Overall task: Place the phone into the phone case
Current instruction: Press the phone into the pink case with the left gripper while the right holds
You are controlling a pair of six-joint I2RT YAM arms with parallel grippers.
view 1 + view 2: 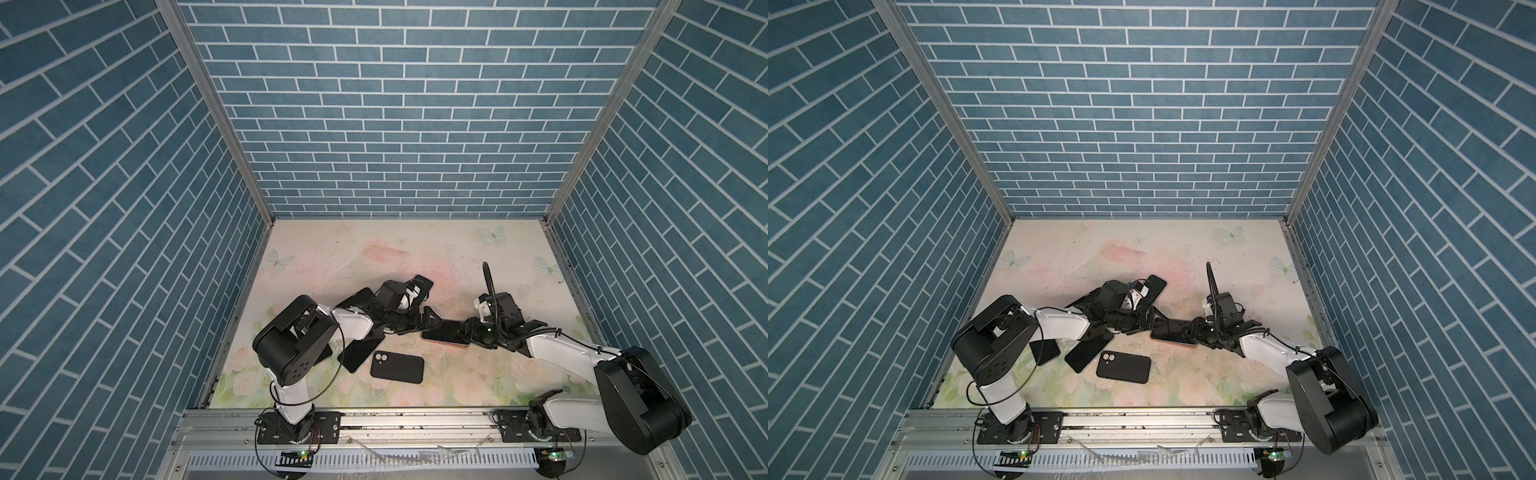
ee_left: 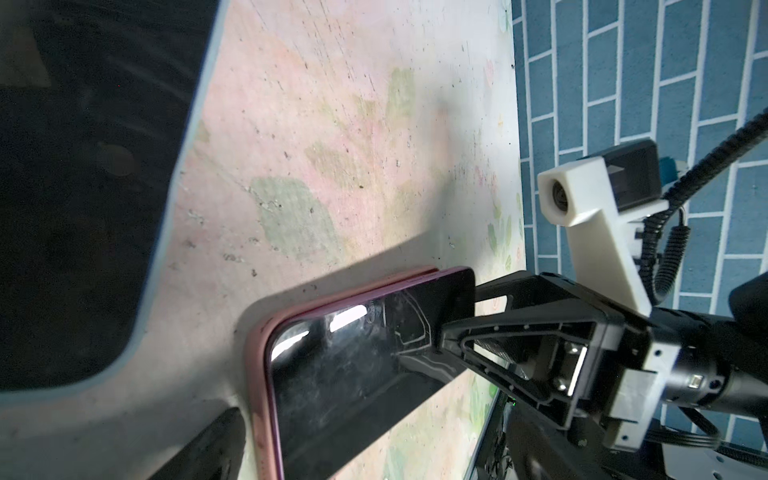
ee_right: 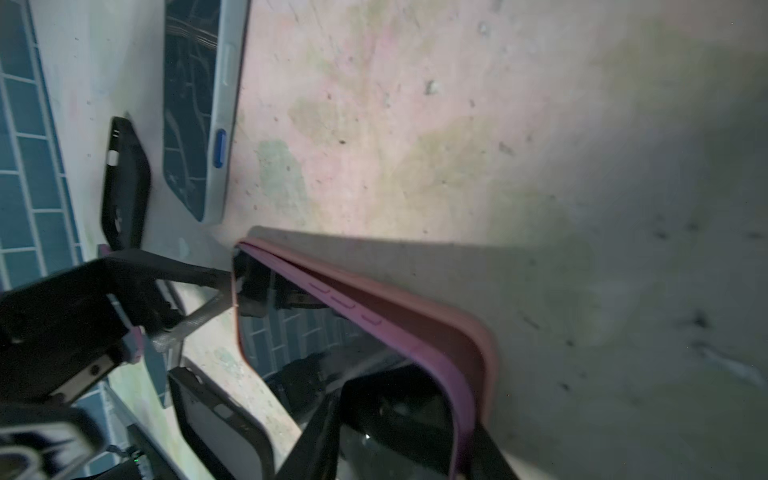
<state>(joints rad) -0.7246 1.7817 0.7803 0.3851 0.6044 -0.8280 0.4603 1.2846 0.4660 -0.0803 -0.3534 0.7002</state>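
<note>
leaning in low from both sides, the arms meet over the phone (image 1: 440, 330), which lies on the pink case (image 2: 257, 374), one long edge riding above its rim. left gripper (image 1: 430, 320) hangs spread wide at one end. right gripper (image 1: 462, 331) straddles the other end, and i can't tell if it grips.

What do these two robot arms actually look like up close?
White shells run between bulky black joint housings. The fingers are black, skeletal triangular frames. Each wrist carries a white camera mount, fed by a ribbed black cable.
</note>
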